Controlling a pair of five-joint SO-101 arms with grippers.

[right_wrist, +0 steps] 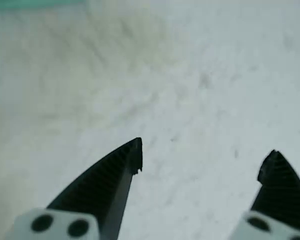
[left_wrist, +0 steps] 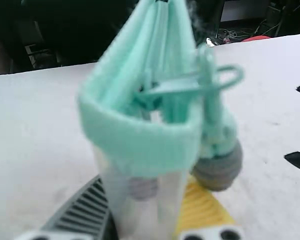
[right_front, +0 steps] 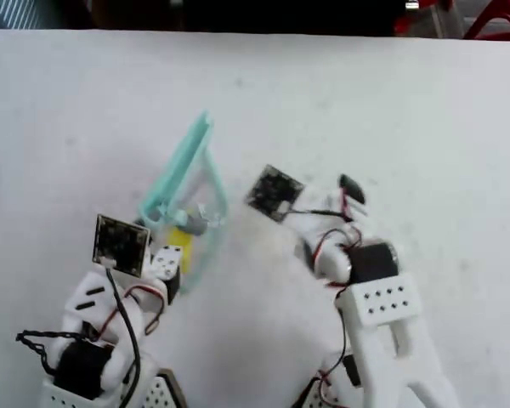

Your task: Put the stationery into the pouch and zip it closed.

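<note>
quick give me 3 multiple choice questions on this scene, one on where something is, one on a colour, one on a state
1. Where is the pouch?
A) lying flat, away from both arms
B) held in the left gripper
C) on the floor

2. What colour is the pouch's zip band?
A) red
B) black
C) mint green

3. How is the right gripper?
A) open, holding nothing
B) shut on a pen
C) shut on the pouch

Answers: 1 B, the left wrist view shows the pouch clamped between its jaws; 2 C, the band is mint green in the high and left wrist views; 3 A, its jaws stand apart over bare table.
</note>
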